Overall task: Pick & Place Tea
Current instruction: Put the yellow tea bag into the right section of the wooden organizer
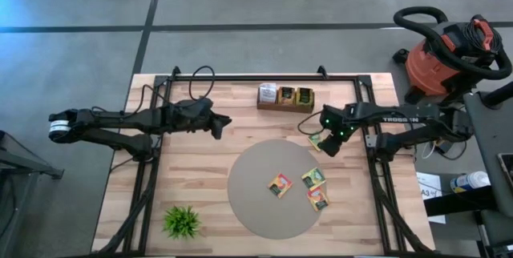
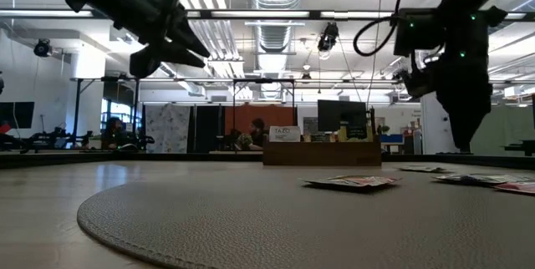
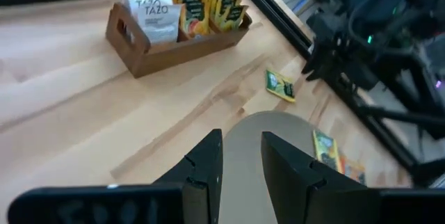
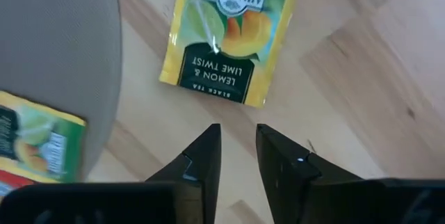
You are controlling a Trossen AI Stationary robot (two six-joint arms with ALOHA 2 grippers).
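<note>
A yellow-green tea sachet (image 4: pixel 226 36) lies flat on the wood beside the round grey mat (image 1: pixel 256 202). My right gripper (image 4: pixel 238 144) hangs just above the table next to it, pointing down, open, with nothing between its fingers; in the high view this gripper (image 1: pixel 327 144) stands at the mat's far right. Three more tea sachets (image 1: pixel 313 178) lie flat on the mat. Farther left, my left gripper (image 1: pixel 223 123) hovers high over the table, open and holding nothing (image 3: pixel 241 151).
A wooden box (image 1: pixel 284 98) with several upright tea sachets stands at the table's far edge. A small green plant (image 1: pixel 183 220) sits at the near left. A red shop vacuum (image 1: pixel 449 50) stands off the table at the far right. Black frame rails run along the table's sides.
</note>
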